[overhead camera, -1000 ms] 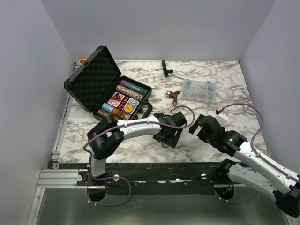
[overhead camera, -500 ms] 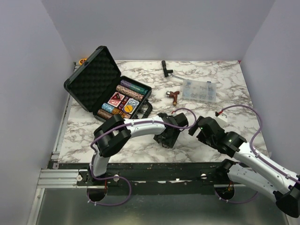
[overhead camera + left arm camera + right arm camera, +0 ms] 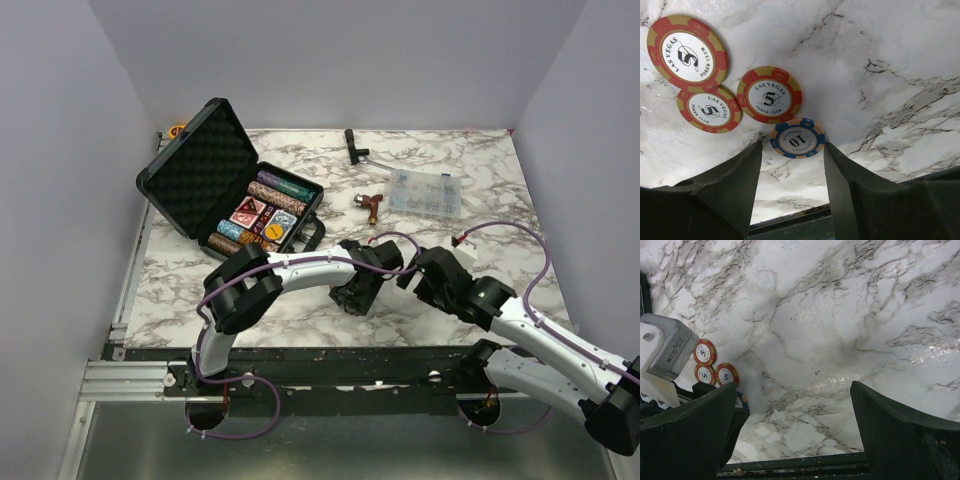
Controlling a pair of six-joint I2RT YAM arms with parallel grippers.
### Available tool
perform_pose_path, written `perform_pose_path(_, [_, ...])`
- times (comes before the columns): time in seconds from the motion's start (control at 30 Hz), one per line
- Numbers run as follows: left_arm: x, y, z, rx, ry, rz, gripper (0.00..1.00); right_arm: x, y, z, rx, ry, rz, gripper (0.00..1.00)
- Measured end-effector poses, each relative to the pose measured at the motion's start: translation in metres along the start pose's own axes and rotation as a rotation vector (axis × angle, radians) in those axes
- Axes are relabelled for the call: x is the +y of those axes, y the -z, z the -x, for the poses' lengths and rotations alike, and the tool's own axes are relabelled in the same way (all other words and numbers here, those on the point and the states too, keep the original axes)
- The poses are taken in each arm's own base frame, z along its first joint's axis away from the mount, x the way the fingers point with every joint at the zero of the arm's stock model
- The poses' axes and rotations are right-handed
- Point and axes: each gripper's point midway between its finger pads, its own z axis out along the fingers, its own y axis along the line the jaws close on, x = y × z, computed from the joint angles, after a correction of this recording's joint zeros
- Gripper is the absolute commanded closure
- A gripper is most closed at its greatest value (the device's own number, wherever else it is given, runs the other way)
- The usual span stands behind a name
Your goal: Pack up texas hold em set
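Observation:
The black briefcase [image 3: 196,172] lies open at the back left, its foam lid up and rows of coloured chips [image 3: 264,211] in the tray. Four loose chips lie on the marble near the table's middle front. My left gripper [image 3: 352,296] points down over them. In the left wrist view a blue "10" chip [image 3: 797,138] lies flat between the tips of my left gripper [image 3: 793,145], whose jaws stand partly open and close beside it. Three red "5" chips [image 3: 769,94] lie just beyond. My right gripper [image 3: 794,390] hangs wide open and empty just to the right of the chips.
A clear compartment box [image 3: 426,192] sits at the back right, with a small red-handled tool [image 3: 370,205] beside it and a black T-shaped tool [image 3: 353,145] behind. The table's front edge [image 3: 330,352] lies just below both grippers, which are close together.
My left gripper's jaws have narrowed around the blue chip. The right arm has edged left toward the left gripper, its jaws still wide.

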Motion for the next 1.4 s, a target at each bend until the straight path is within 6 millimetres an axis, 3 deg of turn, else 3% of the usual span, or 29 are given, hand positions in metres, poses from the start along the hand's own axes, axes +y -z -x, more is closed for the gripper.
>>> perform_pose_path(0.23, [0.0, 0.0, 0.001, 0.0, -0.014, 0.0, 0.54, 0.002, -0.001, -0.001, 0.004, -0.003, 0.008, 0.02])
perform_pose_path(0.8, [-0.003, -0.001, 0.002, -0.001, -0.034, -0.015, 0.46, 0.0, -0.003, -0.005, 0.016, -0.002, 0.007, 0.02])
perform_pose_path(1.17, [-0.001, -0.001, 0.003, 0.003, -0.052, -0.007, 0.7, 0.001, -0.006, -0.008, 0.028, 0.007, 0.01, 0.02])
perform_pose_path(1.4, [0.002, -0.001, 0.004, -0.036, -0.047, -0.014, 0.79, -0.002, -0.007, -0.011, 0.036, 0.01, 0.004, 0.02])
